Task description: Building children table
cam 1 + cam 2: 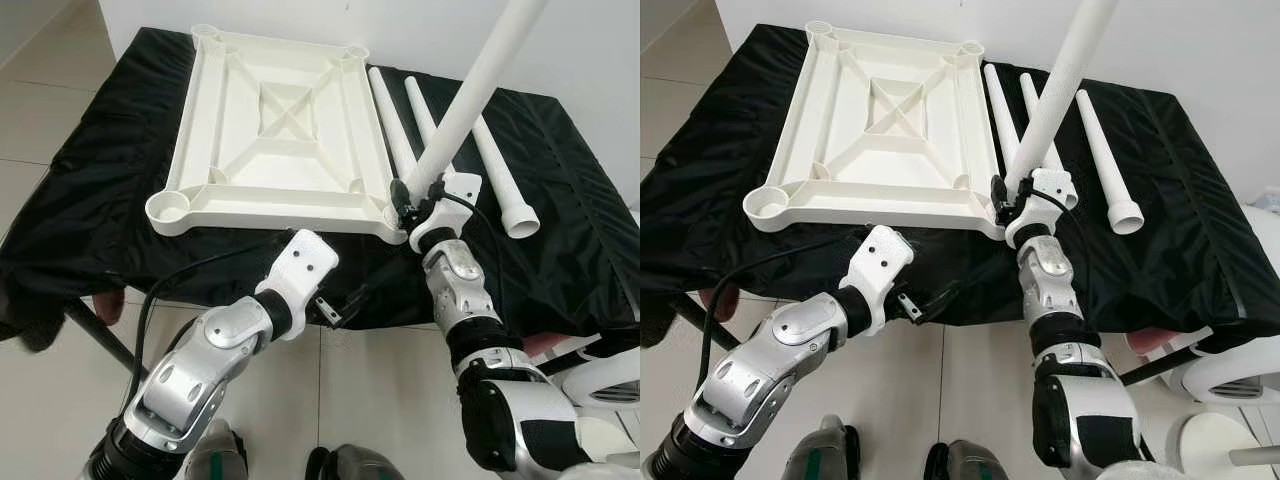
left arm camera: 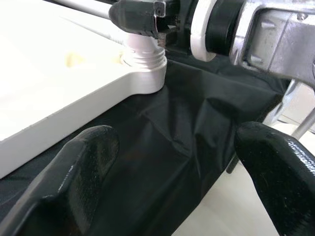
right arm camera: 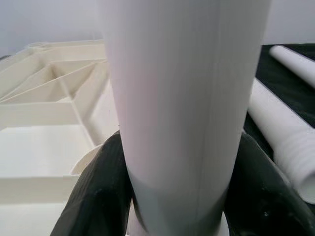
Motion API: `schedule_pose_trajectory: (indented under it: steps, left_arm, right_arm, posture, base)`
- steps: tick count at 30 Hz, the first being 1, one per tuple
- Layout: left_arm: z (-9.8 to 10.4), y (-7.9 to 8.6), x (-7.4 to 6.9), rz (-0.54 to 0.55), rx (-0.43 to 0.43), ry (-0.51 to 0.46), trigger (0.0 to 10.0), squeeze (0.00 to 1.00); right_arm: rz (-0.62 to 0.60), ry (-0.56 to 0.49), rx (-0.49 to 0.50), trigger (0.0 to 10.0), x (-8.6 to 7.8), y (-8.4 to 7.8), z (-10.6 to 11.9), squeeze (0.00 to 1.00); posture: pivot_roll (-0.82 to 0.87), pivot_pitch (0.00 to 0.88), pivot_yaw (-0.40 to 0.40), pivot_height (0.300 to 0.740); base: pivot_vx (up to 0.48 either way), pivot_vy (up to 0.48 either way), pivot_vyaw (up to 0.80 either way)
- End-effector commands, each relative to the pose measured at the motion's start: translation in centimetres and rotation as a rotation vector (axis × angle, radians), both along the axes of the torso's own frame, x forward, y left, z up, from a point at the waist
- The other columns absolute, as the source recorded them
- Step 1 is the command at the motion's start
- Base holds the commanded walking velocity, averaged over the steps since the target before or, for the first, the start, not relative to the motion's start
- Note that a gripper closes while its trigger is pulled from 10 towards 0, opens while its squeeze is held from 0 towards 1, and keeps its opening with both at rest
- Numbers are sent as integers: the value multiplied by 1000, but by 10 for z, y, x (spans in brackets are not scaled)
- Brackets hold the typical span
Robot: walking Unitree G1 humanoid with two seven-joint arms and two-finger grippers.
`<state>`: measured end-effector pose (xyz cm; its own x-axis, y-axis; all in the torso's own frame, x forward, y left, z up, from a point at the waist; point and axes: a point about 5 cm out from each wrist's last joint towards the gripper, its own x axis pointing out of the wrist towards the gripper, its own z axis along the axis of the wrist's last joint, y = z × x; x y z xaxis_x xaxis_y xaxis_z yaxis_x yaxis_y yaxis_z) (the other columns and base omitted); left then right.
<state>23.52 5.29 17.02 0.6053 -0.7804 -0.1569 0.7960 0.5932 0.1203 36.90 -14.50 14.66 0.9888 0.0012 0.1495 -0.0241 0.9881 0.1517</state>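
Note:
A white table top lies upside down on a black cloth. A white leg stands tilted in its near right corner socket, and my right gripper is shut on the leg's lower end. In the right wrist view the black fingers clamp the leg from both sides. My left gripper hangs open over the cloth near its front edge, a little left of that corner, with nothing between its fingers. Three more white legs lie on the cloth to the right of the top.
The cloth covers a low stand with a dark frame leg at the near left. Tiled floor lies in front. A white rounded object sits at the near right, and a white wall rises behind.

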Motion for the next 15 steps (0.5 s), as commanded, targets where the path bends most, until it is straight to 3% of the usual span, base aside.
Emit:
schedule_pose_trajectory:
  steps: [1, 3, 4, 5, 7, 11, 15]
  left_arm:
    - [-1, -4, -4, -32, -4, 9, 10000, 0]
    - [-1, -4, -4, -31, -4, 9, 10000, 0]
    - [-1, -4, -4, -30, -5, 10, 10000, 0]
    - [-1, -4, -4, -30, -5, 10, 10000, 0]
    - [-1, -4, -4, -30, -5, 11, 10000, 0]
    - [-1, -4, -5, -31, -5, 11, 10000, 0]
    - [-1, -5, -6, -33, -6, 12, 10000, 0]
  right_arm:
    - [-92, 71, -4, 10000, -5, -4, -13, 0]
    - [-111, 75, -12, 10000, -6, -2, -15, 0]
    - [-204, 94, -17, 10000, -10, -1, -19, 0]
    - [-204, 94, -17, 10000, -10, -1, -19, 0]
    - [-323, 86, -30, 10000, -16, 0, -18, 0]
    - [-373, 78, -38, 10000, -19, 2, -16, 0]
    - [-333, 69, -4, 10000, -22, 15, -15, 0]
  posture:
    - [133, 89, -128, 740]
    - [134, 90, -129, 740]
    - [136, 88, -131, 740]
    - [136, 88, -131, 740]
    - [139, 87, -133, 740]
    - [139, 87, -133, 740]
    - [142, 85, -137, 740]
  base:
    - [0, 0, 0]
    - [0, 0, 0]
    - [0, 0, 0]
    - [0, 0, 0]
    - [0, 0, 0]
    - [0, 0, 0]
    - [0, 0, 0]
